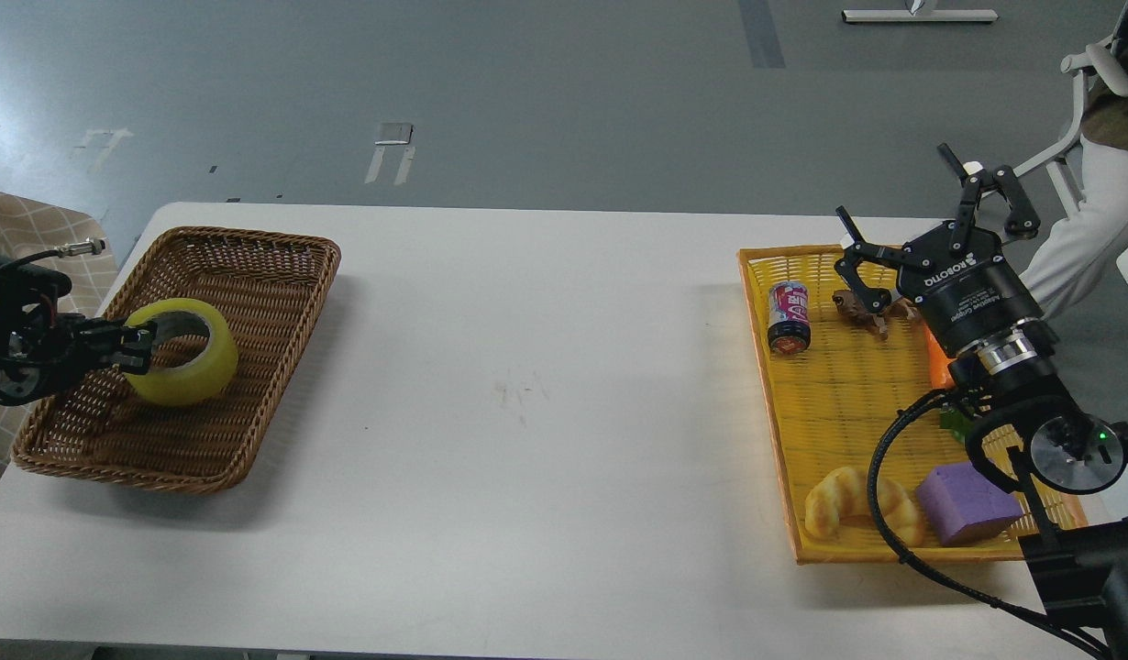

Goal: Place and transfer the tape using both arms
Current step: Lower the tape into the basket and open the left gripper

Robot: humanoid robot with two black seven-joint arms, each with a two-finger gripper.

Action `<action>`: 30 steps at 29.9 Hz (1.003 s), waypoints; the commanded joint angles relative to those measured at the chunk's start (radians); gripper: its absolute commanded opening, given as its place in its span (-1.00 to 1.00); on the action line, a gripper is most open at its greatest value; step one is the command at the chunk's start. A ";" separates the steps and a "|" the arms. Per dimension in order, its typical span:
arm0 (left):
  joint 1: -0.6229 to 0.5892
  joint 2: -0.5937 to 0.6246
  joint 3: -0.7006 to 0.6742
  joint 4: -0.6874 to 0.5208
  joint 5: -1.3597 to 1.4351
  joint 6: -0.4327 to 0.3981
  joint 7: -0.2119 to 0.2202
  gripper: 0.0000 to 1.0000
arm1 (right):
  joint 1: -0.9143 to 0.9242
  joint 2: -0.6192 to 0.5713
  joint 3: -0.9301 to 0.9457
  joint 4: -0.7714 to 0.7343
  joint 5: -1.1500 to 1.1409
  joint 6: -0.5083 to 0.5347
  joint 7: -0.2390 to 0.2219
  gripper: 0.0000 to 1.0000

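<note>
The yellow tape roll (183,353) with its grey-white core hangs in the brown wicker basket (252,302) at the table's left. My left gripper (138,346) reaches in from the left edge, with its fingers closed on the roll's left rim; the roll hangs low, just above the basket floor. My right gripper (922,234) is open and empty, held above the far end of the yellow tray (775,412) at the right.
The yellow tray holds a small can (789,317), a brown toy figure (859,307), an orange carrot (937,362), a golden croissant (848,502) and a purple block (967,502). A white table (527,412) spans between basket and tray. A person sits at the far right.
</note>
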 commanded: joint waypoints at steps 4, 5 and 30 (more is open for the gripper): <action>0.003 -0.026 0.002 0.022 0.001 0.001 0.000 -1.00 | -0.004 -0.003 0.000 0.000 0.000 0.000 0.000 1.00; 0.003 -0.034 0.000 0.028 -0.001 0.001 0.000 -1.00 | -0.004 -0.003 0.000 0.000 0.000 0.000 0.000 1.00; -0.011 -0.031 -0.004 0.006 -0.108 0.011 -0.002 0.73 | -0.007 -0.003 0.003 -0.004 0.000 0.000 0.000 1.00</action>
